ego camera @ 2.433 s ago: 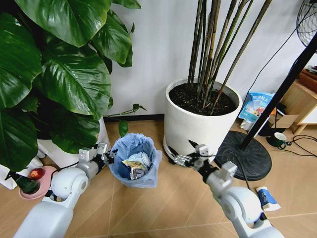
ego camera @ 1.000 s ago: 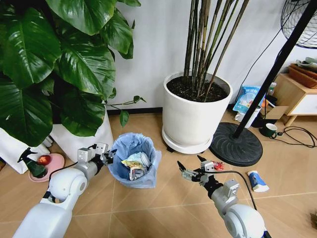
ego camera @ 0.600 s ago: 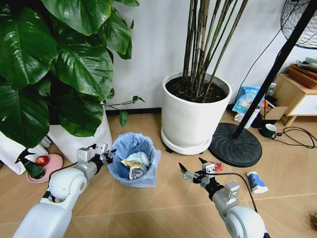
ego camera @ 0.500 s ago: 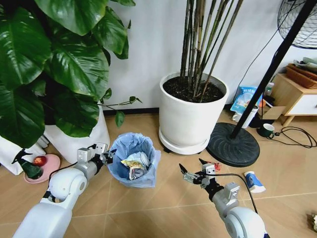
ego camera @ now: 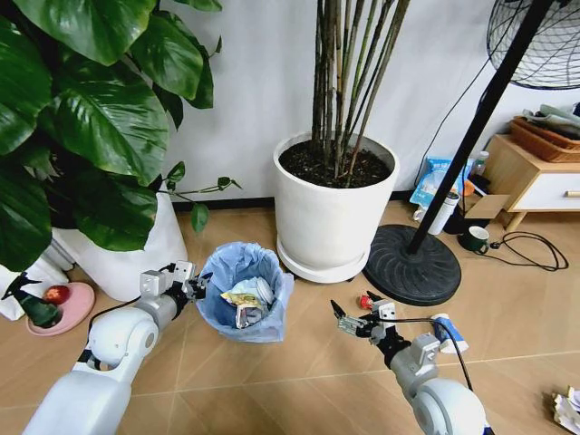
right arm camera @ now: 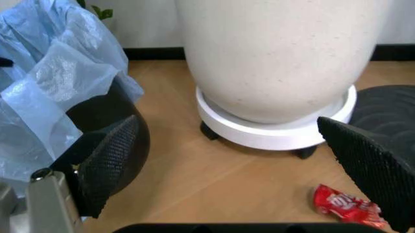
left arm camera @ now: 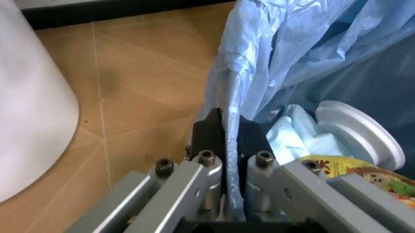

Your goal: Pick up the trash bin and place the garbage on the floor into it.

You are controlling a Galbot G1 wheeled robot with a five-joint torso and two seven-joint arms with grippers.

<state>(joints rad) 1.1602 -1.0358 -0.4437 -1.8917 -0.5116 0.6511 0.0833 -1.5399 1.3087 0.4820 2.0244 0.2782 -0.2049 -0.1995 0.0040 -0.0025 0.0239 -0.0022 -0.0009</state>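
holding the trash bin (ego camera: 241, 292) by its rim at lower left of centre in the head view, the left gripper (ego camera: 194, 285) had its jaws clenched on the blue bag (left arm camera: 259, 73) and the rim under it; in the left wrist view the dark fingers (left arm camera: 211, 133) pinched the plastic with no gap. the bin already carried some garbage, among it a white lid (left arm camera: 358, 136) and a yellow wrapper (ego camera: 243, 298).

compared with half a second before, the whole head view had slid: the white plant pot (ego camera: 332, 213) and the black fan base (ego camera: 412, 265) sat further left in the frame, and a crumpled paper wad (ego camera: 568, 410) had come further into view at the lower right corner. since everything shifted together while both arms kept their place in the frame, this read as the robot turning or driving, not the things moving.

right of the bin, low in the frame, the right gripper (ego camera: 355, 319) hung with its jaws spread wide and nothing between them. a red packet (ego camera: 365, 301) lay on the wooden floor (ego camera: 299, 362) just beyond it, between the spread pads (right arm camera: 107, 162) in the right wrist view (right arm camera: 343, 204). further right a blue-white packet (ego camera: 448, 332) rested near the fan base.

my judgement: the shift brought the remaining litter within closer reach, with the red packet the likely next pick.
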